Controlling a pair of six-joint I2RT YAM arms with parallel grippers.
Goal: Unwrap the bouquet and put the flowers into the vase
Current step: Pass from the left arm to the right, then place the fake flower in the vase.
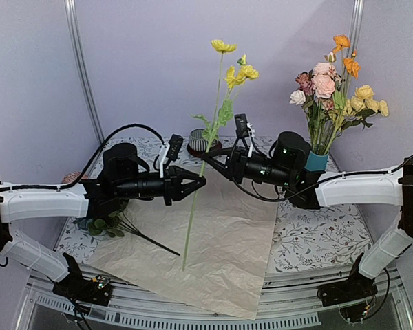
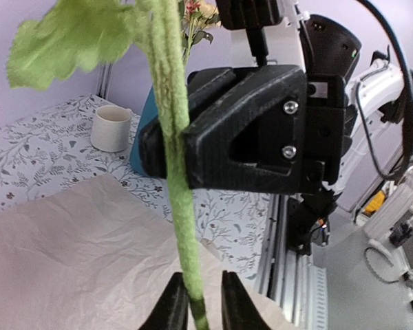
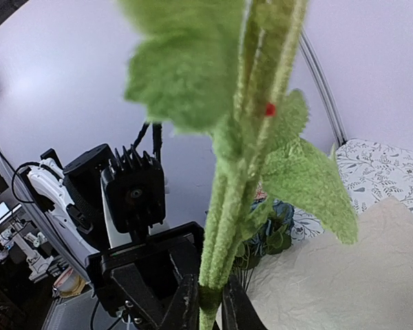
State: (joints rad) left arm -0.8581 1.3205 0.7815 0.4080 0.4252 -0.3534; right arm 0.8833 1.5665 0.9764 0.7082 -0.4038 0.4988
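Right gripper [image 1: 209,157] pinches the upright yellow flower [image 1: 223,112] by its stem. Left gripper [image 1: 199,183] flanks the stem just below; I cannot tell whether it grips. Behind the right gripper stands the vase [image 1: 316,162], holding other flowers [image 1: 330,89].

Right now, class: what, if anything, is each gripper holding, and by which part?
The yellow flower, by its stem: right gripper clamps mid-stem; left gripper brackets it just below, grip uncertain.

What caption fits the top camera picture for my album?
Left gripper and right gripper meet at one yellow flower's stem, above the paper.
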